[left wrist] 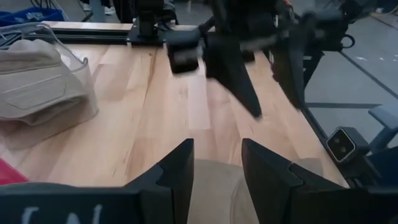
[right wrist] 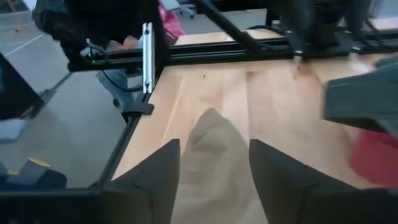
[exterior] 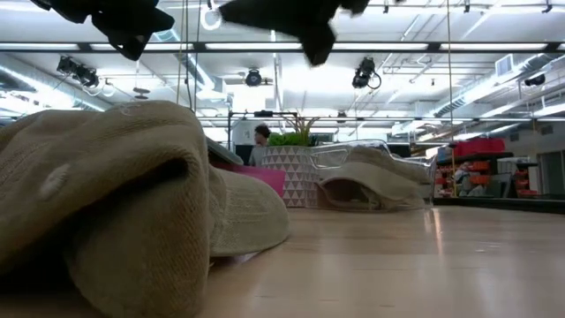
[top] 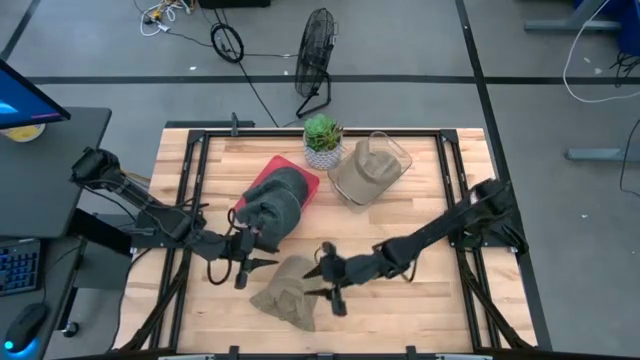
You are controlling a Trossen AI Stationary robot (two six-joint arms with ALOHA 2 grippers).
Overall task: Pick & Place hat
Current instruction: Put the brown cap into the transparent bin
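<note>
A tan hat [top: 288, 292] lies crumpled on the table near its near edge; it fills the left of the low view [exterior: 106, 208]. My left gripper [top: 254, 272] hovers open at the hat's left side, with the hat [left wrist: 216, 190] under its fingers. My right gripper [top: 318, 282] hovers open at the hat's right side, and the hat [right wrist: 214, 163] shows between and beyond its fingers. In the low view both grippers are dark shapes well above the hat. A second tan hat [top: 362, 172] lies in a clear bin. A dark green hat [top: 278, 198] rests on a red tray [top: 304, 180].
A potted plant [top: 322, 140] stands at the far middle of the table, between the red tray and the clear bin [top: 396, 156]. The two grippers face each other closely over the tan hat. Bare wood [top: 420, 300] lies to the near right.
</note>
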